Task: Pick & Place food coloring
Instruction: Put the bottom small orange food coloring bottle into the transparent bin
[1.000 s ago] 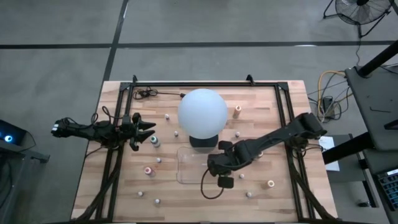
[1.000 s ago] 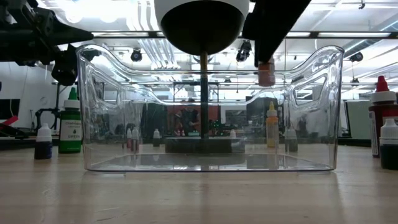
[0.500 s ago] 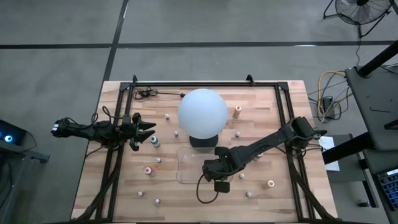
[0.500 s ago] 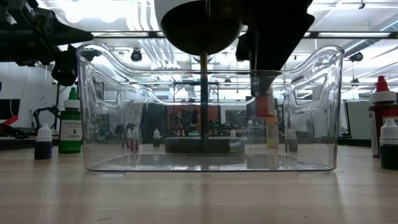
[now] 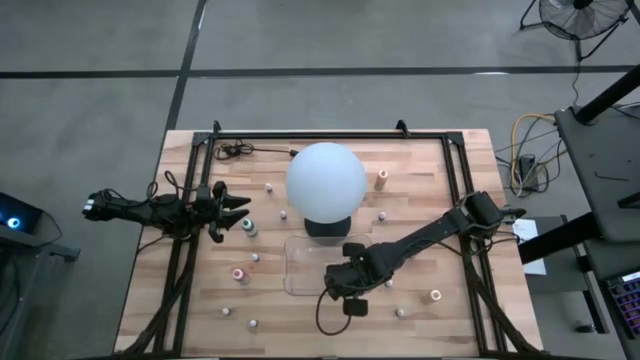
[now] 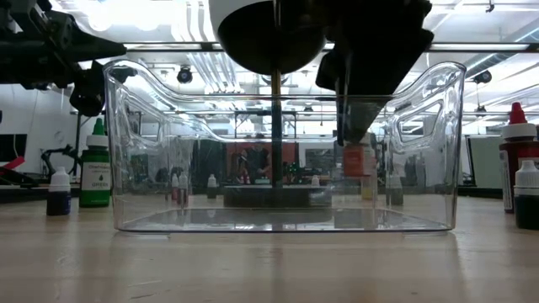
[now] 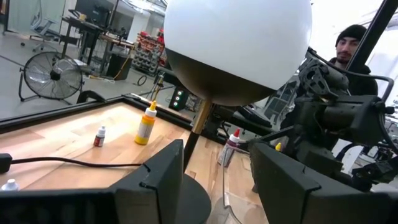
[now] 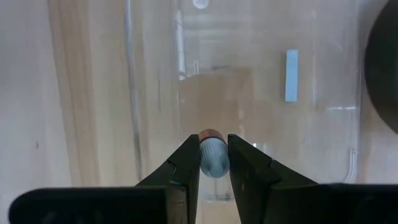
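Small orange food coloring bottle (image 8: 213, 155) pinched between the fingers of the right tool (image 8: 212, 163), nearly closed around it, hanging inside the clear tray (image 6: 421, 151) above its floor, off the globe lamp (image 5: 325, 182) at 5 o'clock. Left tool (image 5: 232, 208) partly open, holding nothing, off the lamp at 9 o'clock. One tray, one lamp, roughly a dozen other tiny bottles (image 5: 238, 274) scattered on the counter (image 5: 420, 170).

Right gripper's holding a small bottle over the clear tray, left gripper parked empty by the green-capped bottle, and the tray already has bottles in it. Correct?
Not quite: the clear tray holds nothing yet, per the low view. The right gripper does grip a small bottle above it, and the left gripper waits empty by the green-capped bottle.
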Action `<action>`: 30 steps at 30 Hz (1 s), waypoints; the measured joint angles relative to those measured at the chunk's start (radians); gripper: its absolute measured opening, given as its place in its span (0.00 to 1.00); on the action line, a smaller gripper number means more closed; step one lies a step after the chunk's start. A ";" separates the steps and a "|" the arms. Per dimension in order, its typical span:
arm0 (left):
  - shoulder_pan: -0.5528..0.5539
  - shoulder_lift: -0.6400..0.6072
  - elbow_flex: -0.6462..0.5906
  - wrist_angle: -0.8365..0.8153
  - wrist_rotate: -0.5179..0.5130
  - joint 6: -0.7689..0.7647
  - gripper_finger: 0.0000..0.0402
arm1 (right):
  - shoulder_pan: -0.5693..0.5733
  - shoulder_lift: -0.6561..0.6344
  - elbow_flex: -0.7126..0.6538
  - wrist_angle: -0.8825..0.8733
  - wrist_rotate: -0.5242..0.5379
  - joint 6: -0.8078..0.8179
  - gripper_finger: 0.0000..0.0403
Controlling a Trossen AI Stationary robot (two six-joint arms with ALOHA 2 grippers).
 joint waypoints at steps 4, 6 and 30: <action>0.000 0.000 0.000 0.000 0.000 0.000 0.40 | -0.001 0.000 -0.026 0.021 0.006 0.000 0.16; 0.000 0.000 0.000 0.000 0.000 0.000 0.40 | -0.001 0.000 -0.034 0.019 0.012 0.000 0.16; 0.000 0.003 0.000 0.001 0.000 0.000 0.40 | -0.003 0.037 -0.044 0.040 0.008 -0.034 0.20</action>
